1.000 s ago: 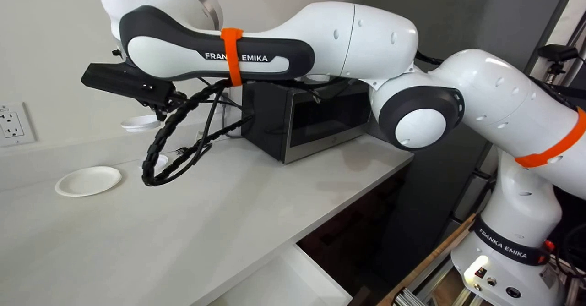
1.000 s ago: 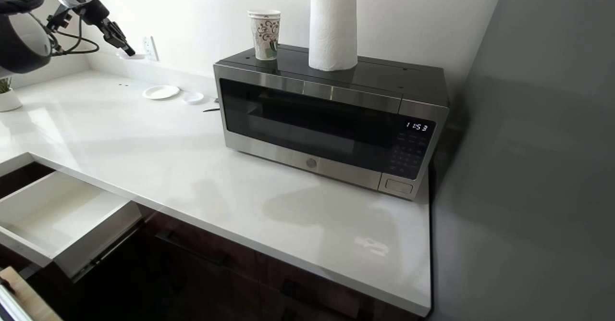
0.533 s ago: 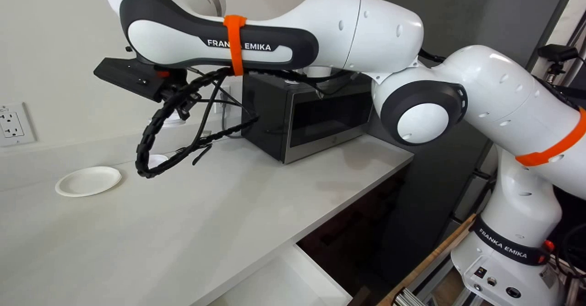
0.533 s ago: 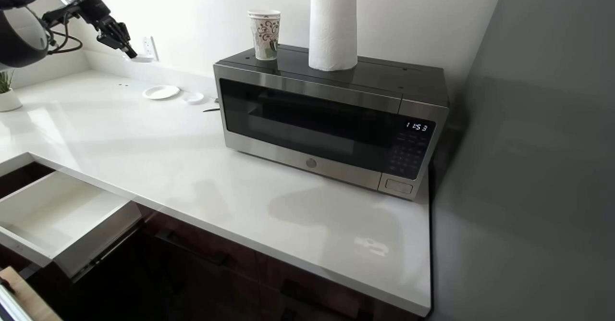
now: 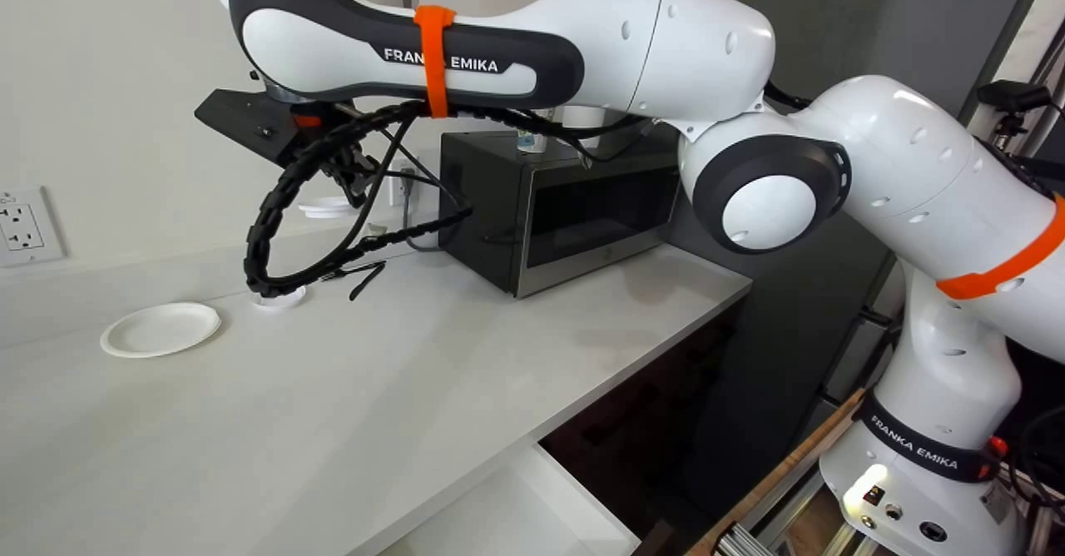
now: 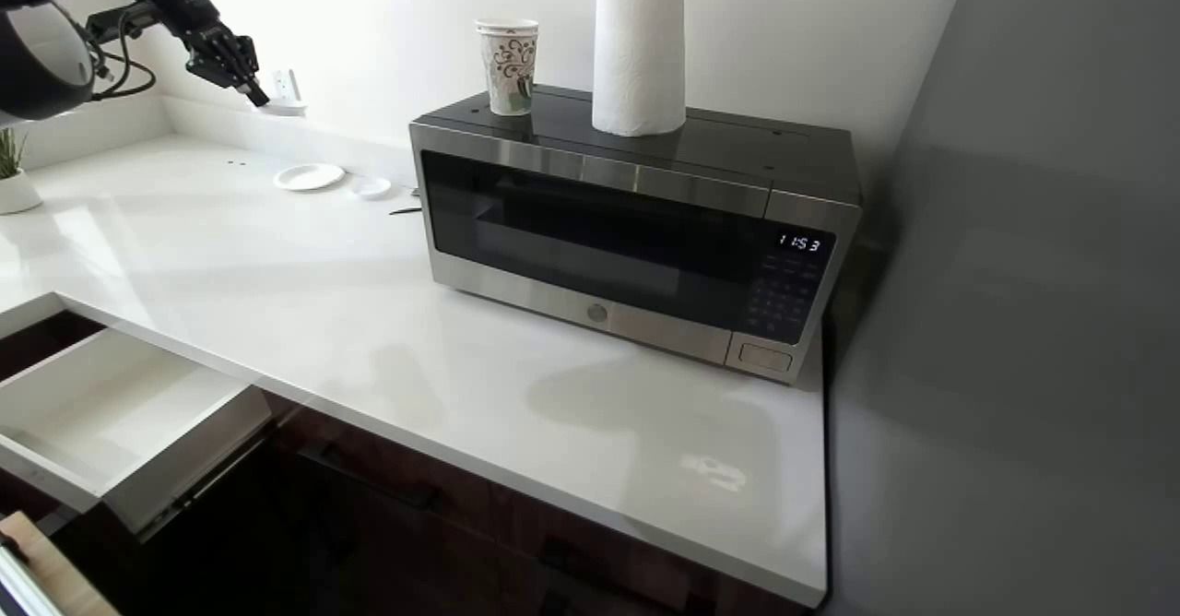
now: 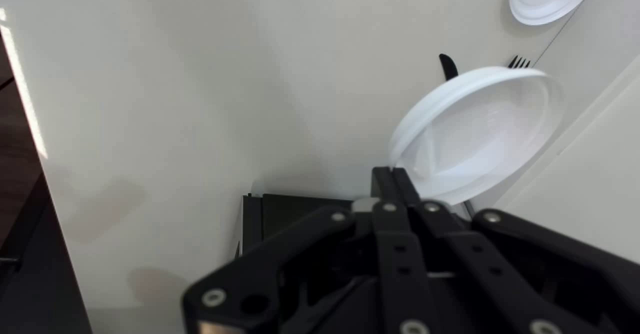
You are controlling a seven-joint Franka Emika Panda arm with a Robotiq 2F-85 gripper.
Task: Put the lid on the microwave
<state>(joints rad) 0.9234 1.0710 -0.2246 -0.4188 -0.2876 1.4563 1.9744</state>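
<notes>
Holding the lid [image 7: 480, 130] in the air, the tool [image 7: 392, 170] is clenched on one place of its rim, as the wrist view shows. The lid is above the tabletop [image 6: 313, 266], seemingly near the wall [image 6: 369, 44], and to the side of the microwave [image 6: 636, 229], not yet on top of it. I judge this lid to be very light, of thin plastic, a little flexible and rather slippery, so it should need only a mild squeeze; a strong one could bend the edge. The rim seems the right place to take hold, because it makes a lip and is probably stiffer than the flat middle. However, the grip is at one side only, and the far side may droop or turn if carried too quickly. On the microwave stand cups [image 6: 512, 72] and a paper roll [image 6: 639, 53], which the lid should not knock on its arrival.
</notes>
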